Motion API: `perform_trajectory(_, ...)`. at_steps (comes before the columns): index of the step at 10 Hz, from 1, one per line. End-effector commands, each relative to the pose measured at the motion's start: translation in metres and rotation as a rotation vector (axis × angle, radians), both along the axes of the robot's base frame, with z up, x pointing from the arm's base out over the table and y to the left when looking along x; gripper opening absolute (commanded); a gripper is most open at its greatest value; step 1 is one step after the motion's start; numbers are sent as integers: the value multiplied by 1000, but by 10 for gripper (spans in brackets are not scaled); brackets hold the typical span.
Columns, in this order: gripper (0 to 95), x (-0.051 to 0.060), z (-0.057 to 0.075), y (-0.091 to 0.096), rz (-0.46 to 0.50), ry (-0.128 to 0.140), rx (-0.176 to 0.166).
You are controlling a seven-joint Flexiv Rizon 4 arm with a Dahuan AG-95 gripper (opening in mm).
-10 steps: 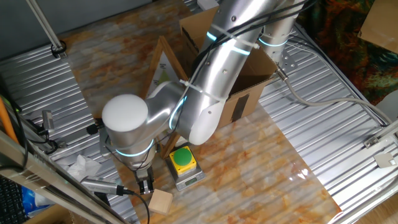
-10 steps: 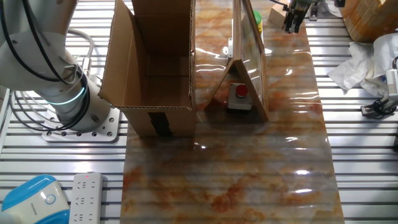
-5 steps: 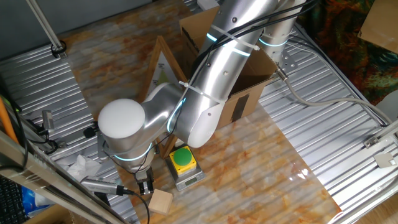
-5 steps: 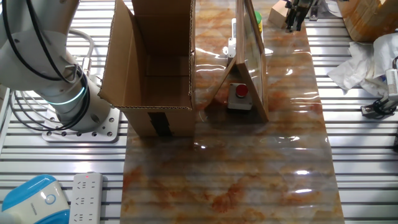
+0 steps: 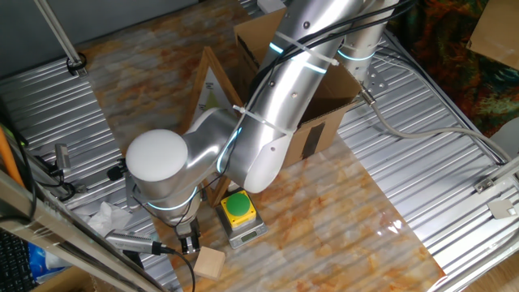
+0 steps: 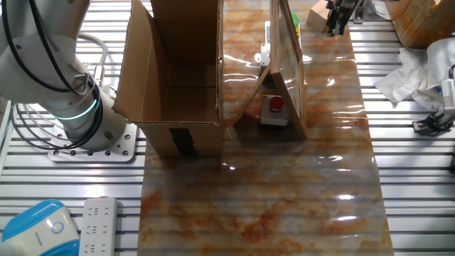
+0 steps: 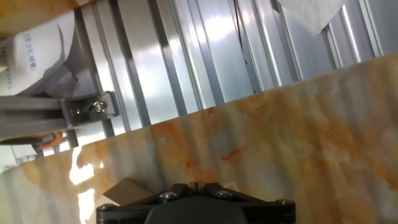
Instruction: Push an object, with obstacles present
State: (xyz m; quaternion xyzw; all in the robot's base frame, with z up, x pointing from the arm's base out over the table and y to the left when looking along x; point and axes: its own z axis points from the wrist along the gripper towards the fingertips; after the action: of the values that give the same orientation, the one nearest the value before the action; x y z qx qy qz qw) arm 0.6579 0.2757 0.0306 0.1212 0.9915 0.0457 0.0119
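We are judging the wooden cube (image 5: 209, 263) to be light and stiff, with flat, fairly smooth faces, so on the glossy marbled tabletop (image 5: 324, 219) it is likely sliding easily and perhaps twisting if pressed off-centre. For a push there is no need to grasp it; we are thinking of pressing squarely on the middle of the side face that is facing the gripper (image 5: 190, 241) (a corner contact could be spinning it away).

Going left to right in the one fixed view, the gripper is hanging just beside the cube near the table's corner, its dark fingers looking close together, though we cannot tell for sure whether they are shut, nor whether they are touching the cube. The cube is plain, pale tan and unmarked, with crisp edges. Just to its right the yellow-and-green button (image 5: 238, 208) is sitting on its grey base. Beyond that the framed board (image 5: 212, 85) is leaning upright, and the cardboard box (image 5: 324, 109) is standing open behind the arm.

In the other fixed view the cube (image 6: 319, 12) is peeking out at the far end of the table, next to the fingers.
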Motion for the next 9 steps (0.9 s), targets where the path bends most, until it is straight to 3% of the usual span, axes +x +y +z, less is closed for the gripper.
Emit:
perform_trajectory(1,0,1,0,0,11,1,-5)
perform_trajectory(6,0,1,0,0,83,1,-29)
perform_trajectory(8,0,1,0,0,146,32,-15)
perform_trajectory(9,0,1,0,0,161,33,2)
